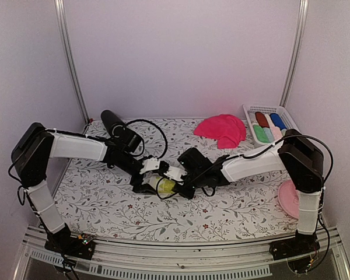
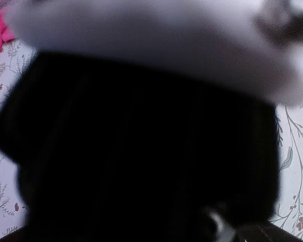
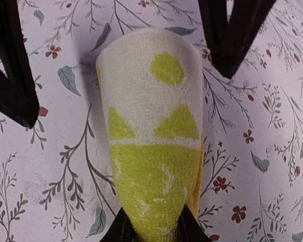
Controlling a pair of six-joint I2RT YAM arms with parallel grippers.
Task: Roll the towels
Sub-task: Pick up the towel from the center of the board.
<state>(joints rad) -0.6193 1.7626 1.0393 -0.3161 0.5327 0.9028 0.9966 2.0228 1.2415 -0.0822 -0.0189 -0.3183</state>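
L tool: wide open. Its two black fingers stand either side of the yellow towel, neither touching it. R tool comes in from the opposite end. In the R wrist view two dark tips pinch the towel's yellow end, so I read it as closed on the cloth. L wrist cam is no help: a blurred black and white mass sits right up against the lens.

The towel is a short, fat, cone-ish roll lying on the bench betw. the two arms. Its white end is rounded and free, not held.

Risks, as I judge them:
- Only one end is held. If R lets go or tugs, the free white end could spring open and the roll unwinds.
- L closing off-centre may squash or skid the roll rather than hold it.
- Tools are v. close, nose to nose, so any swing risks a knock.
- L works blind w/ its cam blocked.

Further out: hot pink towel lies crumpled at the back, unrolled. The basket at back right holds rolled towels.
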